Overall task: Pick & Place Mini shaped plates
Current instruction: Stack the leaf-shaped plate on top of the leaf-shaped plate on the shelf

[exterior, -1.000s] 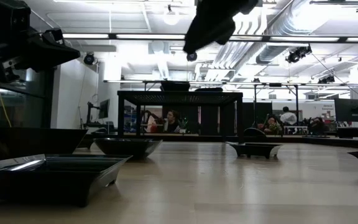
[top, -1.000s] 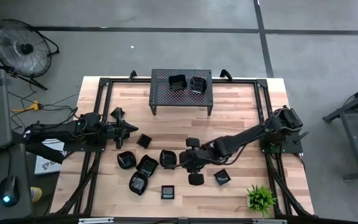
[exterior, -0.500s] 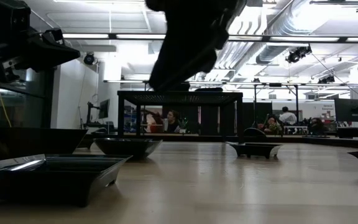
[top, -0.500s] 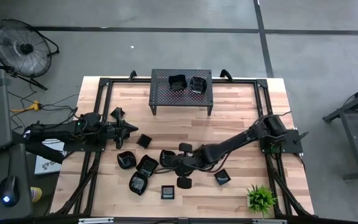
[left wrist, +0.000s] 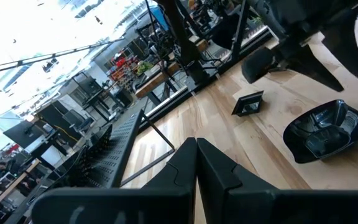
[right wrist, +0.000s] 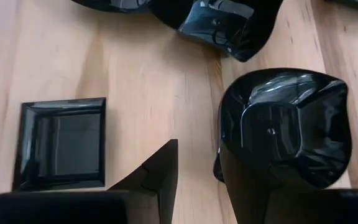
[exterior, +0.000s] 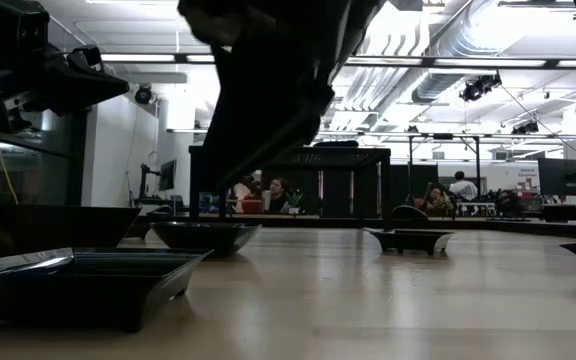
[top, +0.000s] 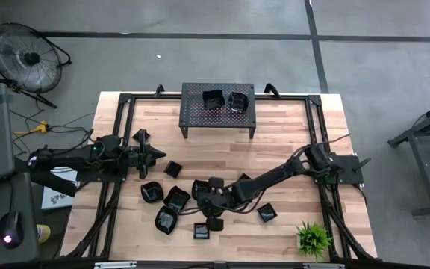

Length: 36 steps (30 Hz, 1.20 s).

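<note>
Several mini shaped plates lie on the wooden table: a flat square one (top: 201, 230) (right wrist: 59, 143), a rounded one (top: 200, 188) (right wrist: 284, 124), more to their left (top: 166, 220) and one apart (top: 267, 214). Two plates (top: 226, 99) sit on the perforated stand (top: 217, 119). My right gripper (top: 209, 208) (right wrist: 197, 180) hangs open over the table between the square plate and the rounded one, holding nothing. In the low view it fills the upper middle as a dark shape (exterior: 268, 90). My left gripper (top: 155, 155) (left wrist: 196, 168) is shut and empty, waiting at the left.
The black stand with legs (exterior: 288, 155) is at the table's far edge. A small green plant (top: 312, 237) stands at the front right corner. Black frame rails (top: 122, 119) run along the table's sides. People sit in the room behind (exterior: 273, 190).
My right arm has stretched further left, bringing its open gripper from mid-table to the cluster of plates. The left arm has not moved.
</note>
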### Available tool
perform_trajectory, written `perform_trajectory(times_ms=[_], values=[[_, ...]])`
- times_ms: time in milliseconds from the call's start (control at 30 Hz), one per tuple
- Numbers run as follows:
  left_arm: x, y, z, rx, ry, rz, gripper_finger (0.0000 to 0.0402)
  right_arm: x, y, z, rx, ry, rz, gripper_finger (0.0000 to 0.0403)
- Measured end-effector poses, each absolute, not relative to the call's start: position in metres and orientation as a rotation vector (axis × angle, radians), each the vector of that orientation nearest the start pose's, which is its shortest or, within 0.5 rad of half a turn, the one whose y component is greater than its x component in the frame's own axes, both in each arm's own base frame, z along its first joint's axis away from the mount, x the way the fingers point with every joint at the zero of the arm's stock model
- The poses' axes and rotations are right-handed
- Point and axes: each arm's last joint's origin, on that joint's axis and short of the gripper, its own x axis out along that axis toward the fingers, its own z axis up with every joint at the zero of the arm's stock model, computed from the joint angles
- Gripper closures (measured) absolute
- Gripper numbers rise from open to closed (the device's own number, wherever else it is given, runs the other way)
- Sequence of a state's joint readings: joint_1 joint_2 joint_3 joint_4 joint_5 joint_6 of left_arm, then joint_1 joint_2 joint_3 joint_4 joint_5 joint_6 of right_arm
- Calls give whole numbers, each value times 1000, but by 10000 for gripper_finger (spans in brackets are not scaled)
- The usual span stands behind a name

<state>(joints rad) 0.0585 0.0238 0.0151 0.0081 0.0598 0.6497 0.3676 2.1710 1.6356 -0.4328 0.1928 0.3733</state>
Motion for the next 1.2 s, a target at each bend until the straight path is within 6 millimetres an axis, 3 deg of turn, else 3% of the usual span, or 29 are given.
perform_trajectory(times_ms=[367, 633, 1000, 1200], values=[[98, 4, 168, 650, 0, -1, 399, 437, 160, 163, -4, 938, -96, 288], [98, 4, 168, 649, 0, -2, 399, 439, 162, 157, -63, 949, -54, 286], [98, 4, 168, 650, 0, -1, 399, 441, 164, 144, -36, 960, -65, 209], [98, 4, 168, 650, 0, -2, 399, 442, 161, 143, -14, 965, -86, 200]])
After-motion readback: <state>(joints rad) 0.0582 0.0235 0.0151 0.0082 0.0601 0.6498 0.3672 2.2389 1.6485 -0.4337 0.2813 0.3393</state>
